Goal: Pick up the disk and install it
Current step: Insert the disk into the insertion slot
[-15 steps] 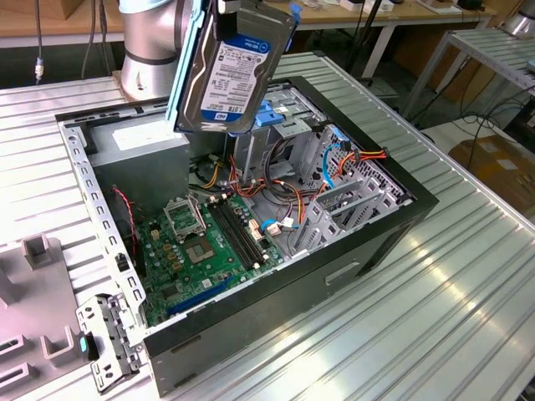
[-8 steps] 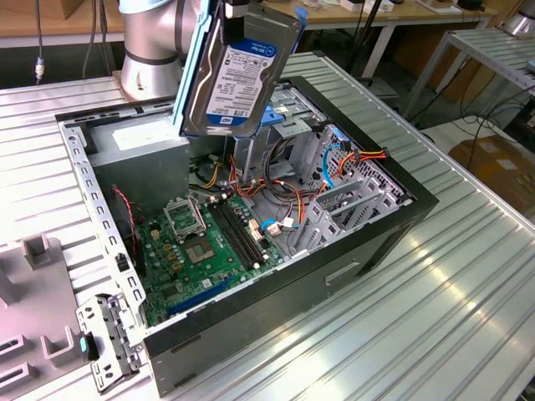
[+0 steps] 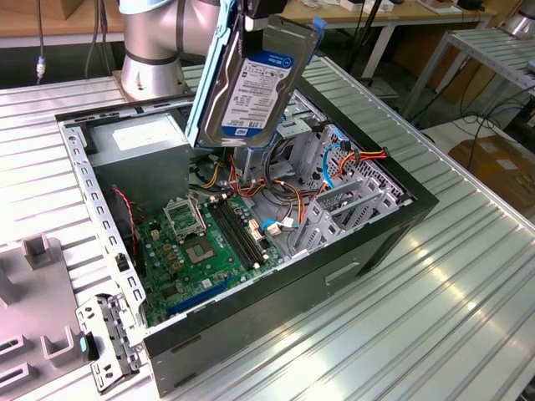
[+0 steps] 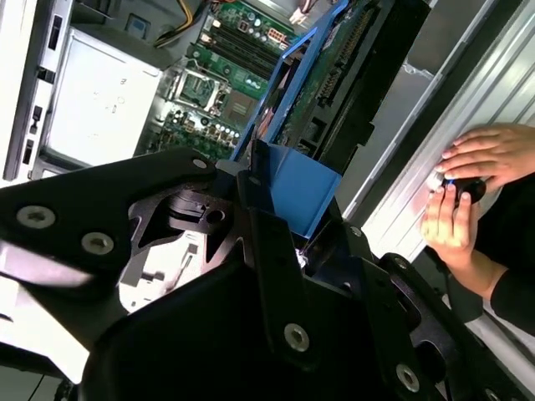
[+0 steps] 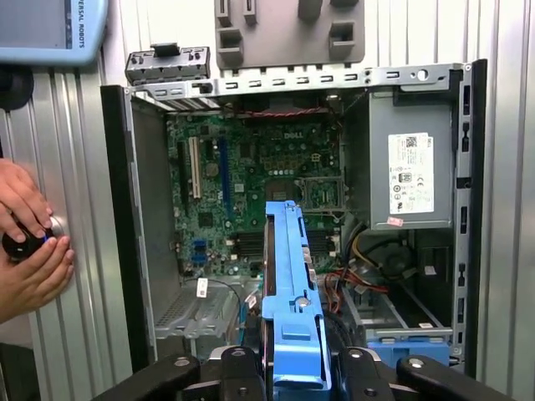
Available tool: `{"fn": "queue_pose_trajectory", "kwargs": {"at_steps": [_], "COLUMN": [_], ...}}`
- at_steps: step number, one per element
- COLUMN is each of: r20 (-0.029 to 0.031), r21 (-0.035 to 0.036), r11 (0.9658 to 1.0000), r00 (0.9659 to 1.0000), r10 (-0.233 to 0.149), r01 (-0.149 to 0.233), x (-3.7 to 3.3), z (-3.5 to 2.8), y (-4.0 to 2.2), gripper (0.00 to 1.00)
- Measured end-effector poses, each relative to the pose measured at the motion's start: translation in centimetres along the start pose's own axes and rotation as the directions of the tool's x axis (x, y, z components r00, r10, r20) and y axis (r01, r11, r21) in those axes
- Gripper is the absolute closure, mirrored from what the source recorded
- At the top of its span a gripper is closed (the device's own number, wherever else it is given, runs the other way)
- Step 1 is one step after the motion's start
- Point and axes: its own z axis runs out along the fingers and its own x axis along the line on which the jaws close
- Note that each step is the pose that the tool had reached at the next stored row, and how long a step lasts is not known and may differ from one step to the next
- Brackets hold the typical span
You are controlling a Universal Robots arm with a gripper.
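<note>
Ribbed metal tabletop (image 3: 468,276) carries an open computer case (image 3: 368,242) lying on its side, with the arm's silver base (image 3: 155,50) at about eleven o'clock in the exterior view. The disk (image 3: 251,83) hangs at twelve o'clock in that view, raised over the case's interior and tilted, its white-and-blue label facing the camera. The pincer (image 5: 292,368) is clamped on the disk, its black fingers (image 5: 238,372) pressing one light-blue rail from either side.

The first wrist view shows the disk edge-on, a blue rail (image 5: 291,267) running along it. The second wrist view shows its underside instead, with a dark circuit board (image 4: 343,58). Both wrist views show a person's hands (image 5: 29,242) resting on the tabletop beside the case, fingers on a small black knob (image 4: 468,190).

Inside the case lie a green motherboard (image 3: 209,242), a grey power-supply box (image 5: 410,167) with a white label, and bundled coloured cables (image 3: 276,180) beside metal drive cages (image 3: 351,200). A grey fixture plate (image 3: 33,284) sits at eight o'clock in the exterior view.
</note>
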Motion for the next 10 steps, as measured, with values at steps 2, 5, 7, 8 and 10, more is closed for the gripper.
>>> {"fn": "queue_pose_trajectory", "kwargs": {"at_steps": [2, 5, 7, 8, 10], "r20": [-0.0001, 0.0000, 0.0000, -0.0001, -0.0001], "r21": [0.0000, 0.0004, 0.0004, 0.0003, 0.0003], "r11": [1.0000, 1.0000, 1.0000, 1.0000, 1.0000], "r00": [1.0000, 1.0000, 1.0000, 1.0000, 1.0000], "r10": [0.000, 0.000, 0.000, 0.000, 0.000], "r01": [0.000, 0.000, 0.000, 0.000, 0.000], "x": [0.62, 1.29, 1.95, 2.14, 2.86], "z": [0.09, 0.23, 0.36, 0.40, 0.55], "y": [-0.12, -0.17, -0.20, -0.22, -0.28], "gripper": [0.63, 0.63, 0.63, 0.63, 0.63]}}
